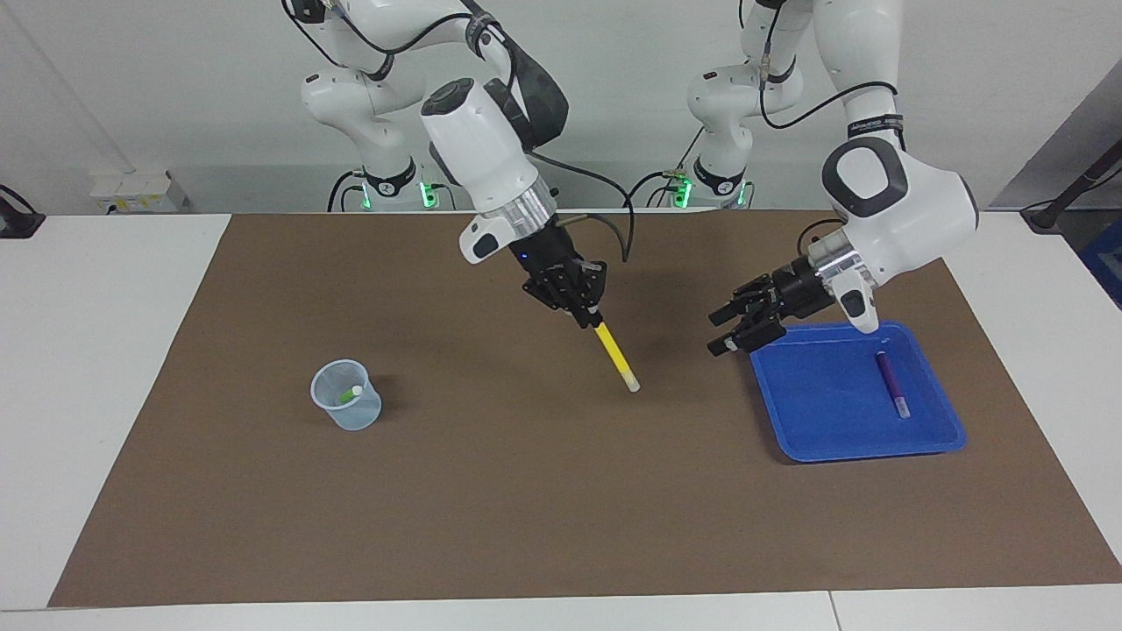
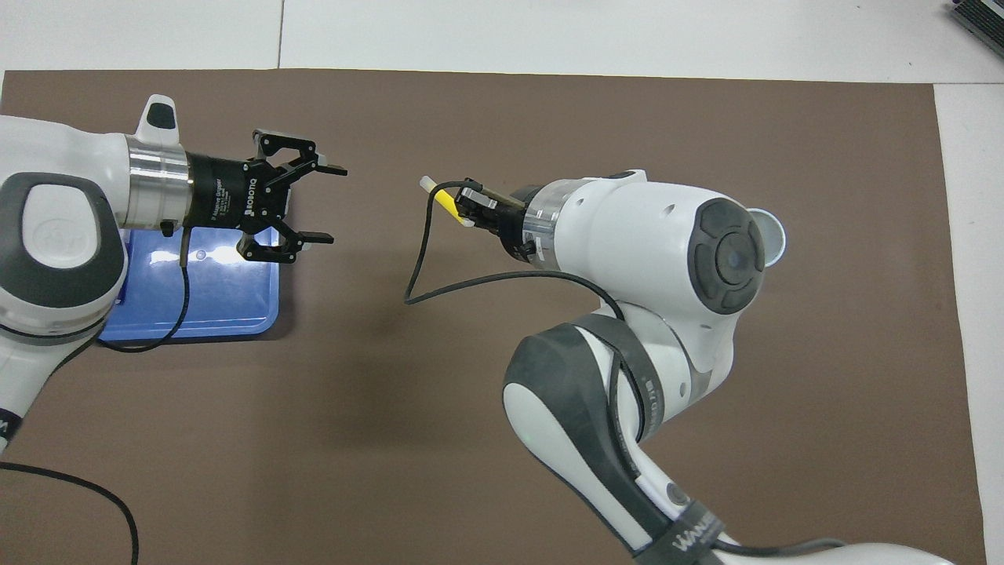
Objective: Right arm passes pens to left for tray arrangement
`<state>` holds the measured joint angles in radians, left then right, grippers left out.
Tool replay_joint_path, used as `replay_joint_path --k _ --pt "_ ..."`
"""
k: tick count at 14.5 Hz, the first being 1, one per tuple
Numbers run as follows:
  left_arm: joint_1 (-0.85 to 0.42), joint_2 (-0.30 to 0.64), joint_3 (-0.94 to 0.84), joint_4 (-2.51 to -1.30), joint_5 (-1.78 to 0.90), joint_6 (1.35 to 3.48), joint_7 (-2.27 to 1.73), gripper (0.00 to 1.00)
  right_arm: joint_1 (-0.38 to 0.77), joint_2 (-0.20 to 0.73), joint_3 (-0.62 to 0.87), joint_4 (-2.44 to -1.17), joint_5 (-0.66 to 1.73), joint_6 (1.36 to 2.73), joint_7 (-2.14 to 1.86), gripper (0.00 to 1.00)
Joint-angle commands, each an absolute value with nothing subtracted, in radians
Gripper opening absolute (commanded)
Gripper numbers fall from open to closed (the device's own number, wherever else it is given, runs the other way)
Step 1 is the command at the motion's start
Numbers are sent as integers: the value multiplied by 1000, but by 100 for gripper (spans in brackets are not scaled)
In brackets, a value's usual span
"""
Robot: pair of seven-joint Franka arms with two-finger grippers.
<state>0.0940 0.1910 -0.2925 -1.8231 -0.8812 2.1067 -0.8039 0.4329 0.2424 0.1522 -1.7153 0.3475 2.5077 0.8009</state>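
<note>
White table point(image 1: 105, 368) under a brown mat point(image 1: 561, 491).
Blue tray point(image 1: 833, 412) lay centre-right of the facing frame, translucent cup point(image 1: 346, 406) centre-left.

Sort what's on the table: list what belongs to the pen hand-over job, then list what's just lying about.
Belongs to the job:
- yellow pen, held by the right gripper
- left gripper, open, near the tray's edge
- blue tray
- purple pen, in the tray
- green pen, in the clear cup

Just there:
- brown mat

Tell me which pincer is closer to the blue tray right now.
Left. The left pincer hangs open just off the blue tray at its corner; the right pincer, holding the yellow pen, is over mid-table.
</note>
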Motion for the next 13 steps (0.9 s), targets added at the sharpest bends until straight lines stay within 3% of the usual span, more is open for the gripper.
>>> replay_joint_path --k 1,8,13 --pt "54 186 -285 -1844 -914 2180 -842 87 457 265 150 -1690 370 2531 844 0" --pt "-17 179 -284 -1858 -966 2175 -877 80 476 265 150 -1690 365 2531 865 0" --pt "-41 176 -282 -1871 -965 2184 -874 60 474 265 150 -1692 365 2530 865 0"
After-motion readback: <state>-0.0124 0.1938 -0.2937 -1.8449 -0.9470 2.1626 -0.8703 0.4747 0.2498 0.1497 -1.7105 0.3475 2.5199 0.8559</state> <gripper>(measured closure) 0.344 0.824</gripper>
